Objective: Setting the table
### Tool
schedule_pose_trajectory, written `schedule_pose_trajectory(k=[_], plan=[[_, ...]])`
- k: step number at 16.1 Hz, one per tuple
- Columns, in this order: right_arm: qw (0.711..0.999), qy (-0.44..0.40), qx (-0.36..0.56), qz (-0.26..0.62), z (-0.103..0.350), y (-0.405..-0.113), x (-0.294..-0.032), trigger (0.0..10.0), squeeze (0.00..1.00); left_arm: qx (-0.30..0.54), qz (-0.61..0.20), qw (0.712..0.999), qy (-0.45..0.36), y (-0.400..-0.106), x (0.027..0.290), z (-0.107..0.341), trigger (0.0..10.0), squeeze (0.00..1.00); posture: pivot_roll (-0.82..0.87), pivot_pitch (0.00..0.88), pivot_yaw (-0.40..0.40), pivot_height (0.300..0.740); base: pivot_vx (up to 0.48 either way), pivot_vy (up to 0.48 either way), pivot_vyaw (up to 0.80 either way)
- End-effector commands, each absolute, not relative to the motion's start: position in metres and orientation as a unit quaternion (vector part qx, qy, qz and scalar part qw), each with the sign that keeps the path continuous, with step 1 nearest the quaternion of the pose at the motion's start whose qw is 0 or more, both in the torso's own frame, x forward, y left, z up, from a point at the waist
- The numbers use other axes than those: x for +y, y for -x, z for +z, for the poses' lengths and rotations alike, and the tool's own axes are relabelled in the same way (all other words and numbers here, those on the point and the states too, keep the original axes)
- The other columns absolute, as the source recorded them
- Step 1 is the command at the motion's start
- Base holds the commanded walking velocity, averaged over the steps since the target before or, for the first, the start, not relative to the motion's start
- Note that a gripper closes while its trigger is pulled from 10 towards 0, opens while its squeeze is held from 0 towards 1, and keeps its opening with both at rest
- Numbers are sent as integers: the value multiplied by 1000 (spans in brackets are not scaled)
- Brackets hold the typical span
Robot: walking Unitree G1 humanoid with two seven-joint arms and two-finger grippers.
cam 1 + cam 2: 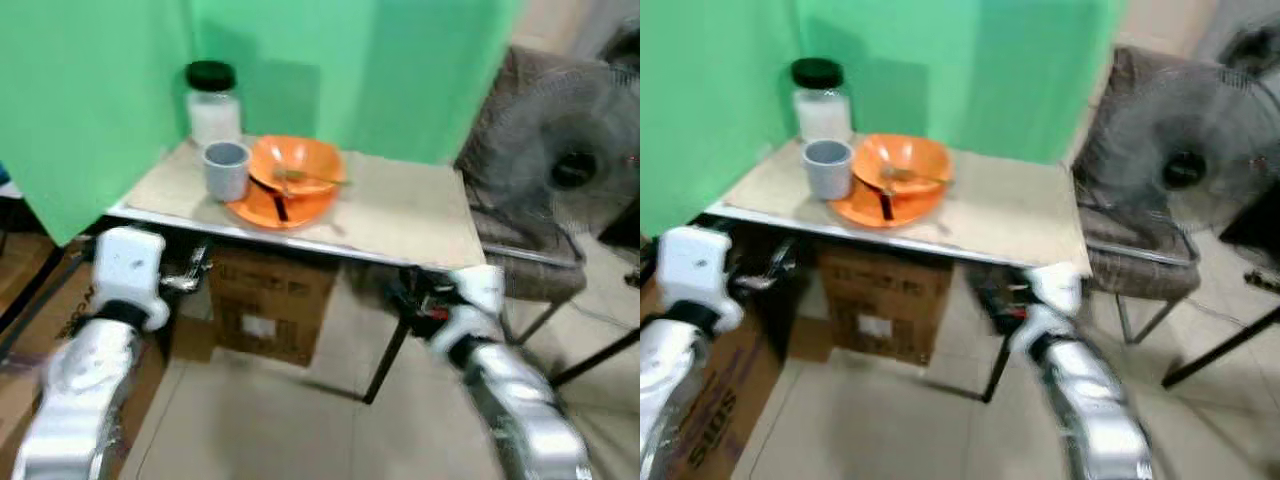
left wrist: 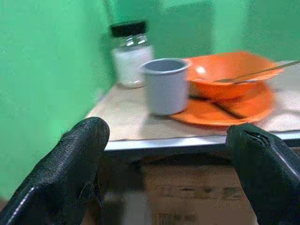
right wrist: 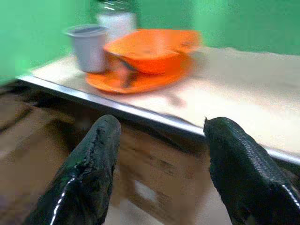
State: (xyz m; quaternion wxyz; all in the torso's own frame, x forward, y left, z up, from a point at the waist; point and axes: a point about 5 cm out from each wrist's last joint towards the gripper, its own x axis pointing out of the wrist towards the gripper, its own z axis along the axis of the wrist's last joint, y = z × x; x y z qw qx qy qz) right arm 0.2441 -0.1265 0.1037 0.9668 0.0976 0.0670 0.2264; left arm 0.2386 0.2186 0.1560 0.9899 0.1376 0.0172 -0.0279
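Observation:
A small table [image 1: 400, 215] stands in front of a green screen. On its left part an orange bowl [image 1: 296, 166] holding a spoon [image 1: 312, 178] sits on an orange plate [image 1: 280, 208]. A grey cup [image 1: 227, 170] stands beside the plate, and a glass jar [image 1: 213, 105] with a black lid is behind the cup. My left gripper [image 2: 168, 183] is open, higher than and just short of the table's front left edge. My right gripper [image 3: 161, 173] is open too, held about as high before the front right edge. Nothing is between either pair of fingers [image 2: 70, 173].
A cardboard box [image 1: 268, 305] sits under the table, another [image 1: 715, 400] stands on the floor at the left. A chair [image 1: 530, 200] and a floor fan [image 1: 580, 160] are at the right. The tiled floor spreads out below.

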Motion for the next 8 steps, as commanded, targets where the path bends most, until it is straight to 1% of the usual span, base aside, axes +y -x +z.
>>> schedule_pose_trajectory(k=[1, 3, 4, 8], plan=[[974, -88, 68, 196, 102, -244, -142, 10000, 0, 10, -50, 990, -135, -242, 209, 159, 10000, 0, -23, 0, -93, 740, 341, 0, 0], [976, -100, 63, 182, 102, -243, -142, 10000, 0, 8, -61, 988, -141, -244, 208, 162, 10000, 0, -22, 0, -75, 740, 336, 0, 0], [976, -111, 61, 175, 101, -242, -141, 10000, 0, 6, -66, 988, -141, -246, 208, 164, 10000, 0, -28, 0, -54, 740, 334, 0, 0], [977, -106, 54, 179, 104, -238, -137, 10000, 0, 9, -75, 989, -130, -251, 206, 164, 10000, 0, -41, 0, -26, 740, 337, 0, 0]])
